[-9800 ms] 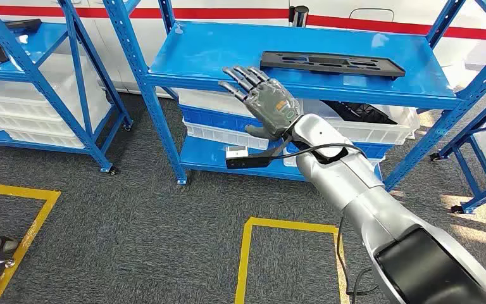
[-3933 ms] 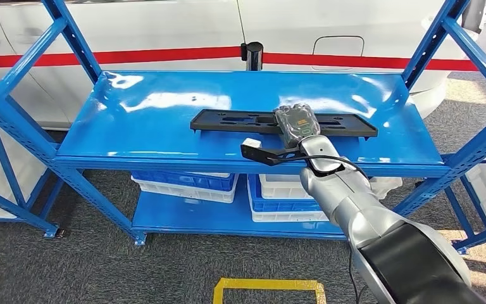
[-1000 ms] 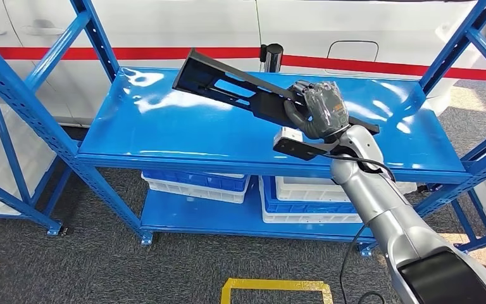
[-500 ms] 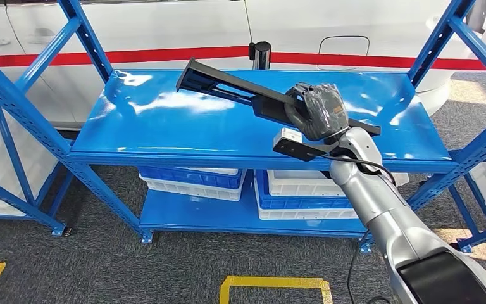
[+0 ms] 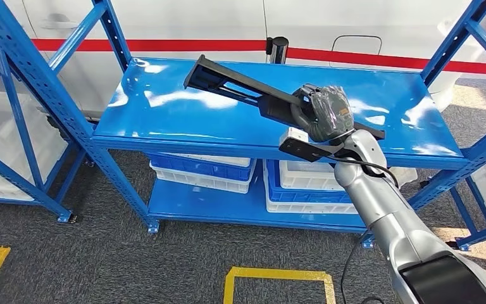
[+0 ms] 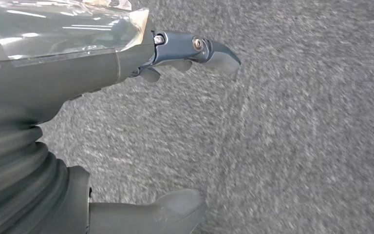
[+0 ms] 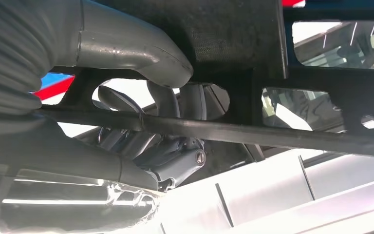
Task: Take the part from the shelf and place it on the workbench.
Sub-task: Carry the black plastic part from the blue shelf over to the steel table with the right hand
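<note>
The long black plastic part (image 5: 253, 92) is lifted off the blue shelf (image 5: 183, 120), tilted, its left end high. Right hand (image 5: 323, 114) has its fingers wrapped round it near the right end. Left hand (image 6: 126, 53) hangs over the carpet, holding nothing, fingers loosely apart. Pickup's done, I'd say; carrying it to the workbench is left. No readable writing anywhere.

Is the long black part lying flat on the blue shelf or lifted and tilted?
Lifted and tilted. The right hand grips the black part near one end, and its far end rises above the blue shelf.
</note>
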Motion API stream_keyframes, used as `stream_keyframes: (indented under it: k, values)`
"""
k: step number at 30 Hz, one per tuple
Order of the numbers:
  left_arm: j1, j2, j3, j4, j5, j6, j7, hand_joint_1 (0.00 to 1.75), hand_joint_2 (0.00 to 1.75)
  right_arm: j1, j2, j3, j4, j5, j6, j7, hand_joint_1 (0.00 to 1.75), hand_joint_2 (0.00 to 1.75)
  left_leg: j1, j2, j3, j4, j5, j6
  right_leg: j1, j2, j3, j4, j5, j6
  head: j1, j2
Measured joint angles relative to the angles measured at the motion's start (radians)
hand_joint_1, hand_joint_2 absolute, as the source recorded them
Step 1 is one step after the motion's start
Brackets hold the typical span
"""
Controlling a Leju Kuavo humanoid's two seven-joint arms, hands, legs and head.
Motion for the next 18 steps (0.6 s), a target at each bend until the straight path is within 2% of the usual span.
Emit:
stream_keyframes:
  k: [1, 2, 3, 4, 5, 6, 7, 8, 9, 10, 11, 12, 13, 14, 15, 16, 17, 18]
  values:
    - [0.0, 0.0, 0.0, 0.0, -0.001, 0.0, 0.0, 0.0, 1.75, 0.003, -0.002, -0.001, 0.0, 0.0, 0.0, 0.0, 1.75, 1.75, -0.002, 0.0, -0.011, 0.0, 0.008, 0.001, 0.001, 0.0, -0.013, 0.058, -0.025, 0.001, 0.0, 0.0]
    - [0.0, 0.0, 0.0, 0.0, -0.002, 0.0, 0.0, 0.0, 1.75, 0.006, -0.003, -0.001, 0.0, 0.0, 0.0, 0.0, 1.75, 1.75, -0.004, -0.001, -0.023, 0.001, 0.017, 0.001, 0.002, 0.0, -0.01, 0.085, -0.033, 0.006, 0.0, 0.0]
    - [0.0, -0.001, -0.001, 0.0, -0.003, 0.0, 0.0, 0.0, 1.75, 0.008, -0.003, -0.001, 0.0, 0.0, 0.0, 0.0, 1.75, 1.75, -0.006, -0.001, -0.034, 0.001, 0.026, 0.0, 0.003, 0.0, 0.012, 0.073, -0.024, 0.013, 0.0, 0.0]
    - [0.0, -0.001, -0.001, 0.0, -0.003, 0.0, 0.0, 0.0, 1.75, 0.01, -0.003, -0.001, 0.0, 0.0, 0.0, -0.001, 1.75, 1.75, -0.007, -0.002, -0.044, 0.002, 0.034, -0.001, 0.004, 0.0, 0.052, 0.025, -0.006, 0.019, 0.0, 0.0]
    - [0.0, -0.002, -0.002, 0.0, -0.003, -0.001, 0.0, 0.0, 1.75, 0.009, -0.003, -0.002, 0.0, 0.001, -0.001, -0.001, 1.75, 1.75, -0.008, -0.002, -0.053, 0.003, 0.042, -0.004, 0.005, 0.0, 0.104, -0.045, 0.011, 0.021, 0.0, 0.0]
    - [0.0, -0.002, -0.004, 0.0, -0.003, -0.001, 0.0, 0.0, 1.75, 0.009, -0.002, -0.002, -0.001, 0.001, -0.001, -0.002, 1.75, 1.75, -0.01, -0.003, -0.062, 0.005, 0.05, -0.008, 0.009, 0.0, 0.158, -0.124, 0.018, 0.019, 0.001, 0.0]
    - [0.0, -0.003, -0.005, 0.0, -0.003, 0.0, 0.0, 0.0, 1.75, 0.008, -0.001, -0.004, -0.002, 0.002, -0.002, -0.004, 1.75, 1.75, -0.011, -0.003, -0.068, 0.005, 0.058, -0.013, 0.013, 0.001, 0.195, -0.181, 0.02, 0.014, 0.0, 0.0]
    - [0.0, -0.003, -0.006, 0.0, -0.003, 0.001, 0.0, 0.0, 1.75, 0.008, 0.0, -0.005, -0.003, 0.002, -0.002, -0.005, 1.75, 1.75, -0.012, -0.003, -0.072, 0.006, 0.066, -0.018, 0.017, 0.001, 0.214, -0.218, 0.018, 0.008, -0.001, 0.0]
    - [0.0, -0.003, -0.007, 0.0, -0.003, 0.002, -0.001, 0.0, 1.75, 0.008, 0.0, -0.006, -0.004, 0.003, -0.002, -0.006, 1.75, 1.75, -0.013, -0.003, -0.074, 0.005, 0.074, -0.024, 0.022, 0.002, 0.217, -0.233, 0.017, 0.002, -0.002, 0.0]
    - [0.001, -0.003, -0.008, 0.0, -0.003, 0.004, -0.001, 0.0, 1.75, 0.008, 0.001, -0.007, -0.004, 0.004, -0.002, -0.007, 1.75, 1.75, -0.012, -0.004, -0.076, 0.004, 0.081, -0.029, 0.017, 0.001, 0.208, -0.232, 0.024, -0.005, -0.002, 0.0]
    - [0.002, -0.002, -0.008, 0.0, -0.003, 0.006, -0.001, 0.0, 1.75, 0.008, 0.002, -0.007, -0.004, 0.005, 0.0, -0.007, 1.75, 1.75, -0.011, -0.004, -0.081, 0.009, 0.075, -0.035, 0.012, -0.001, 0.203, -0.233, 0.031, -0.013, -0.002, 0.0]
    - [0.003, -0.002, -0.008, 0.0, -0.003, 0.006, 0.0, 0.0, 1.75, 0.007, 0.004, -0.007, -0.004, 0.006, 0.002, -0.007, 1.75, 1.75, -0.008, -0.005, -0.089, 0.026, 0.049, -0.042, 0.007, -0.002, 0.197, -0.234, 0.041, -0.023, -0.004, 0.0]
    - [0.003, -0.002, -0.008, 0.0, -0.003, 0.007, 0.0, 0.0, 1.75, 0.007, 0.007, -0.007, -0.004, 0.008, 0.005, -0.007, 1.75, 1.75, -0.005, -0.005, -0.101, 0.059, 0.007, -0.049, 0.001, -0.004, 0.189, -0.235, 0.053, -0.033, -0.005, 0.0]
    - [0.003, -0.002, -0.008, 0.0, -0.003, 0.007, 0.001, 0.0, 1.75, 0.006, 0.009, -0.007, -0.004, 0.008, 0.008, -0.007, 1.75, 1.75, -0.001, -0.005, -0.114, 0.111, -0.049, -0.057, 0.0, -0.005, 0.18, -0.235, 0.064, -0.039, -0.007, 0.0]
    - [0.003, -0.003, -0.008, 0.0, -0.003, 0.007, 0.002, 0.0, 1.75, 0.006, 0.01, -0.007, -0.004, 0.009, 0.009, -0.007, 1.75, 1.75, 0.003, -0.005, -0.127, 0.176, -0.1, -0.064, 0.0, -0.005, 0.168, -0.234, 0.075, -0.042, -0.009, 0.0]
    - [0.003, -0.003, -0.009, 0.0, -0.003, 0.008, 0.003, 0.0, 1.75, 0.006, 0.011, -0.007, -0.004, 0.009, 0.01, -0.007, 1.75, 1.75, 0.008, -0.005, -0.135, 0.238, -0.13, -0.071, 0.0, -0.006, 0.156, -0.233, 0.085, -0.041, -0.009, 0.0]
    - [0.003, -0.003, -0.009, 0.0, -0.003, 0.008, 0.004, 0.0, 1.75, 0.007, 0.011, -0.007, -0.003, 0.008, 0.011, -0.007, 1.75, 1.75, 0.014, -0.004, -0.136, 0.281, -0.137, -0.078, 0.0, -0.006, 0.144, -0.232, 0.094, -0.039, -0.009, 0.0]
    - [0.003, -0.003, -0.009, 0.0, -0.003, 0.008, 0.004, 0.0, 1.75, 0.008, 0.011, -0.007, -0.003, 0.007, 0.011, -0.007, 1.75, 1.75, 0.019, -0.003, -0.122, 0.295, -0.122, -0.084, -0.002, -0.007, 0.133, -0.23, 0.102, -0.034, -0.009, 0.0]
